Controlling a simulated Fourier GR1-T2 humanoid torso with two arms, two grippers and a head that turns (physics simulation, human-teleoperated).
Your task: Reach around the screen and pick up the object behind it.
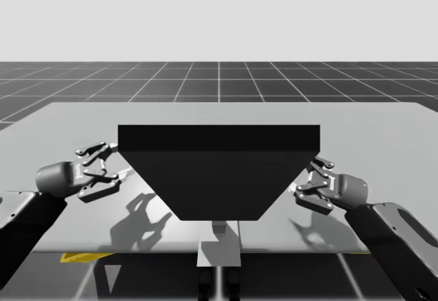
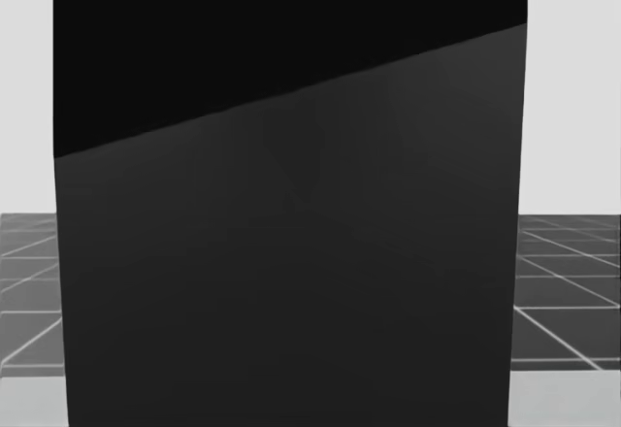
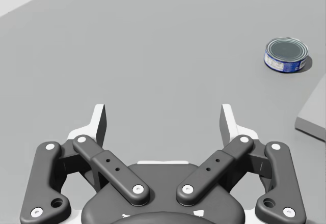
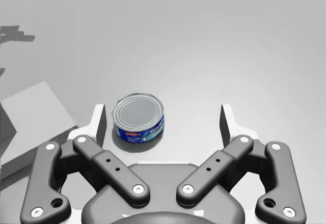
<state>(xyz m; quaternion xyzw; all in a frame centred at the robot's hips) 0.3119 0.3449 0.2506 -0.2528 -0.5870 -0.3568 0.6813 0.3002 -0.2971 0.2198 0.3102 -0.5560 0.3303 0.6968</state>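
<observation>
Screen: a dark, flat-faced upright screen (image 1: 219, 171) stands in the middle of the pale grey table (image 1: 383, 130). In the head view the screen (image 2: 291, 252) spans most of the width, with dark gridded floor (image 2: 572, 262) on either side.
Left gripper: my left gripper (image 1: 108, 167) is low over the table, just beside the screen's left edge. In the left wrist view the left gripper (image 3: 163, 114) has its fingers spread wide apart, with bare table between them.
Right gripper: my right gripper (image 1: 309, 181) is at the screen's right edge; I cannot tell whether it touches the screen. In the right wrist view the right gripper (image 4: 163, 114) has its fingers spread wide and clamps nothing.
Can: a short round tin can with a blue label band and a silver lid (image 4: 138, 117) stands upright on the table beyond the right gripper's fingertips. It is clear of both fingers.
Can, left wrist view: the can (image 3: 286, 55) is ahead of the left gripper, off to one side and well apart from it.
Block: the corner of a pale grey block (image 3: 311, 113) lies near the can. In the right wrist view the block (image 4: 35, 109) is beside the gripper.
</observation>
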